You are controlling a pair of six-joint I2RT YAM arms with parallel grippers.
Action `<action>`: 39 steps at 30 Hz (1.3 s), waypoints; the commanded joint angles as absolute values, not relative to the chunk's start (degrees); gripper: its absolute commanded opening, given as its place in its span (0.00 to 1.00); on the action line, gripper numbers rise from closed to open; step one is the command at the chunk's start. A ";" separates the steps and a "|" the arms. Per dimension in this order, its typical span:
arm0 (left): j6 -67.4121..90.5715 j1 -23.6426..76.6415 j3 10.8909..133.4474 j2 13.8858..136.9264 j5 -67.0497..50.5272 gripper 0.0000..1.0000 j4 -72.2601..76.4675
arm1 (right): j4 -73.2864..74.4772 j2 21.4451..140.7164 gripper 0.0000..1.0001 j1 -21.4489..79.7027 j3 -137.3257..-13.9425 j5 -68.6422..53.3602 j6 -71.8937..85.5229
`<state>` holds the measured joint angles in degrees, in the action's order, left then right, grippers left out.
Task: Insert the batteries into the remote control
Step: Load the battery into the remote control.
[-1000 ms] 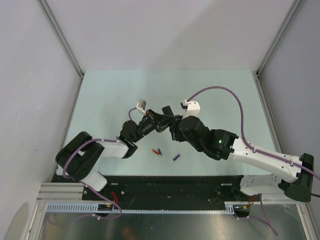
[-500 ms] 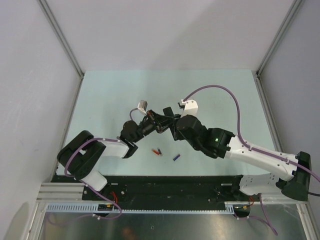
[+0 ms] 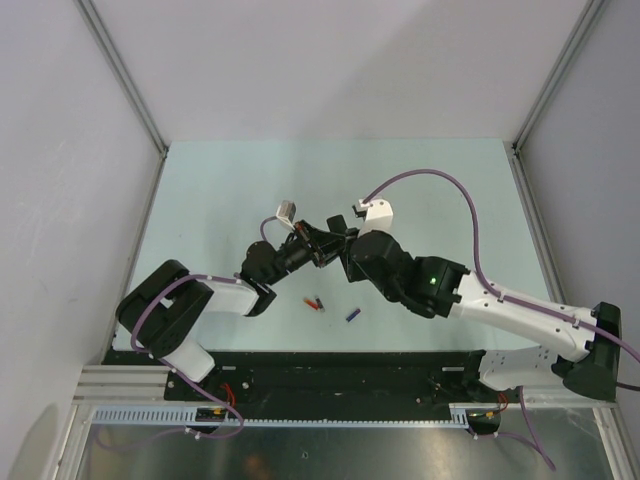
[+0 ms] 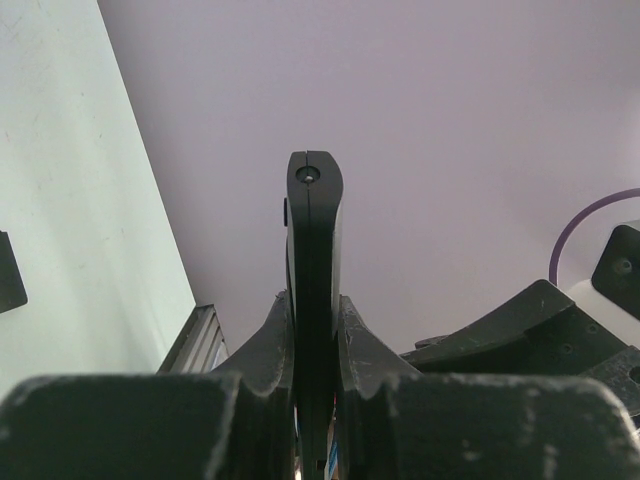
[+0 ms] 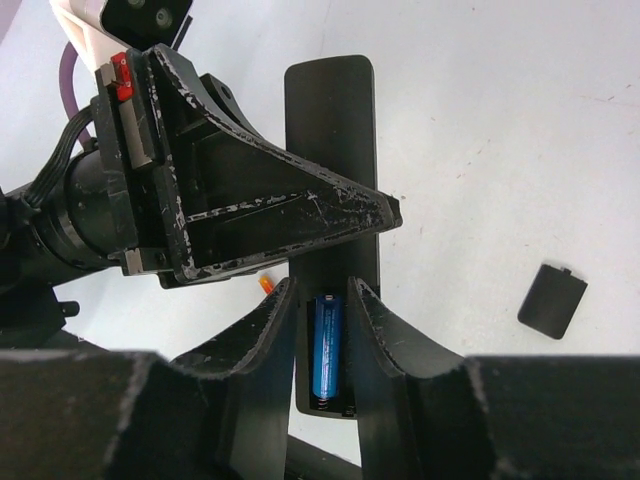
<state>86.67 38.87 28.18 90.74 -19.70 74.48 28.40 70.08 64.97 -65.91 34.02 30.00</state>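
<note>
Remote control (image 5: 330,120) is clamped edge-on by left tool (image 4: 313,300) over the middle of the bench (image 3: 210,190). Blue battery (image 5: 328,355) is seen in its compartment, straddled by right tool (image 5: 322,292); grip cannot be told. Red battery (image 3: 316,302) is seen toward near edge.

A pale green surface (image 3: 220,190) sits between grey walls (image 3: 330,60) with metal corner posts (image 3: 120,70). A small black rectangular lid (image 5: 552,300) lies flat on it. A black strip (image 3: 350,365) lines its near edge.
</note>
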 commanded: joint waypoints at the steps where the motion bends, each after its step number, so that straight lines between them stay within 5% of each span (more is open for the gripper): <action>1: 87.36 38.85 29.53 90.44 -20.13 0.00 80.42 | 26.72 70.93 0.31 65.30 -68.91 35.07 29.09; 11: 87.36 38.76 29.53 90.09 -20.21 0.00 80.42 | 29.09 71.19 0.29 65.39 -68.82 35.60 30.32; 28: 87.36 38.50 29.09 89.56 -20.21 0.00 80.42 | 29.97 71.54 0.00 65.92 -68.91 35.51 31.11; 32: 87.36 38.50 29.18 89.47 -20.22 0.00 80.42 | 30.06 71.37 0.00 66.01 -68.91 35.51 31.73; 35: 87.28 38.50 29.00 89.38 -20.21 0.00 80.42 | 30.32 71.19 0.20 66.01 -68.82 35.86 32.43; 39: 87.36 38.50 28.83 89.30 -20.13 0.00 80.42 | 30.59 70.66 0.26 66.09 -68.91 36.04 32.52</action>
